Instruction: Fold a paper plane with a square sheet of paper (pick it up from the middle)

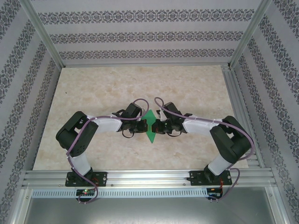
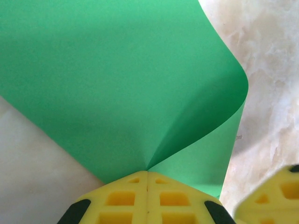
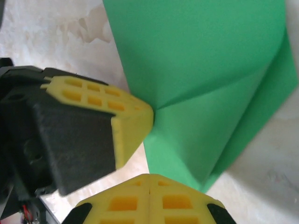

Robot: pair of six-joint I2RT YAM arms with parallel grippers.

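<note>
The left gripper [image 2: 147,173] is closed, its yellow fingers [image 2: 122,198] pinching the near edge of the square sheet of paper [image 2: 117,79]. The sheet creases outward from the pinch point and curls over at right above the marble counter [image 2: 275,70].

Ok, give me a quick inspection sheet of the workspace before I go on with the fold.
Surface: pale marbled tabletop, flat.
Job's things: green sheet of paper between the two arms, curled over on itself, not yet a plane.
Clutter: nothing seen.
Grippers: left gripper shut on the sheet's edge; right gripper shut at the sheet's lower edge, grip on it unclear.
Cables: purple cables run along both arms, off the paper.
Surroundings: patterned walls, aluminium frame.
</note>
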